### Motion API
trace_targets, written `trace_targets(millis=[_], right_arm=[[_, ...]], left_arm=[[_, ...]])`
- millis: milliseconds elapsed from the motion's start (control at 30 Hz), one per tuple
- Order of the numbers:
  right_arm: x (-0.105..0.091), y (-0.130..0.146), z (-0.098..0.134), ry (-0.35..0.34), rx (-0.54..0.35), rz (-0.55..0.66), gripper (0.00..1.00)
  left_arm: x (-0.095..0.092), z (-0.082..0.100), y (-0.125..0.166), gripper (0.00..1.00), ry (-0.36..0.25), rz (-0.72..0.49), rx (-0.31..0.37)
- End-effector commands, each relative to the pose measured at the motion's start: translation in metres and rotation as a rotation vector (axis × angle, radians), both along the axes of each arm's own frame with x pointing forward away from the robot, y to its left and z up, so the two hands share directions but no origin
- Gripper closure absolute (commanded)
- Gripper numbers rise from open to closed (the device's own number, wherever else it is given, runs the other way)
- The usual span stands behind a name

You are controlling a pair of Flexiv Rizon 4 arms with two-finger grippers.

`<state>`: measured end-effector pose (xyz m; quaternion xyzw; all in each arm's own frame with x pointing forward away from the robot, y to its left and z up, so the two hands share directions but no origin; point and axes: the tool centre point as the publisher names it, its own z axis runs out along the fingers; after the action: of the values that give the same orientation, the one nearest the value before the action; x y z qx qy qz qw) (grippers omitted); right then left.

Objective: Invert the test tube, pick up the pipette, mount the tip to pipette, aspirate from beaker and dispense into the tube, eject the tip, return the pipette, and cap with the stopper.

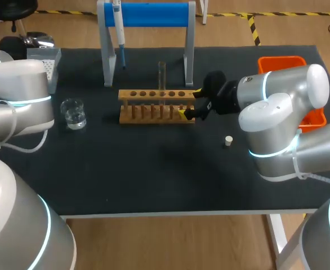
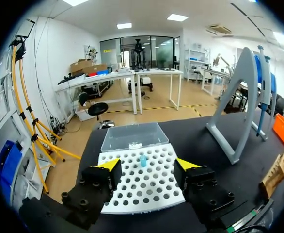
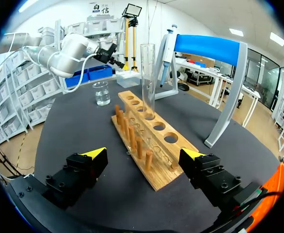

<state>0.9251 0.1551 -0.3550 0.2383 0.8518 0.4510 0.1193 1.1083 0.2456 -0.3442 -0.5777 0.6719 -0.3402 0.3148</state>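
My right gripper [image 3: 144, 154] hangs wide open and empty at one end of the rack [image 3: 156, 177], the test tube [image 3: 148, 80] upright in a middle hole: thin, slick, fragile glass, I judge, best pinched gently mid-length.

Our black counter [image 1: 154, 180] holds a wooden rack [image 1: 154, 106], beaker [image 1: 74, 114], tip box [image 1: 51, 67], blue-barred stand [image 1: 148, 14], white stopper [image 1: 228, 140] and orange tray [image 1: 280, 62].

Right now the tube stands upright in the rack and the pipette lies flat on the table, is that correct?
Not quite: the pipette hangs on the stand, as the head view shows. The tube does stand upright in the rack.
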Motion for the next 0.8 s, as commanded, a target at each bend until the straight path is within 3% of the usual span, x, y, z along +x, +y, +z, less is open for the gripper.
trace_targets(millis=[33,133,433,567,633,700,800], right_arm=[[0.000,0.000,0.000,0.001,0.000,0.000,0.00],[0.000,0.000,0.000,0.001,0.000,0.000,0.00],[0.000,0.000,0.000,0.001,0.000,0.000,0.00],[0.000,0.000,0.000,0.001,0.000,0.000,0.00],[0.000,0.000,0.000,0.001,0.000,0.000,0.00],[0.000,0.000,0.000,0.001,0.000,0.000,0.00],[0.000,0.000,0.000,0.001,0.000,0.000,0.00]], left_arm=[[0.007,-0.004,-0.001,0.34,0.002,-0.001,0.000],[0.010,-0.006,-0.002,0.24,0.004,-0.001,-0.002],[0.016,-0.010,-0.001,0.27,0.005,0.006,-0.010],[0.018,-0.012,-0.001,0.38,0.006,0.007,-0.012],[0.019,-0.013,-0.001,0.36,0.007,0.007,-0.014],[0.020,-0.013,-0.001,0.55,0.006,0.006,-0.015],[0.021,-0.015,-0.001,0.58,0.008,0.006,-0.016]])
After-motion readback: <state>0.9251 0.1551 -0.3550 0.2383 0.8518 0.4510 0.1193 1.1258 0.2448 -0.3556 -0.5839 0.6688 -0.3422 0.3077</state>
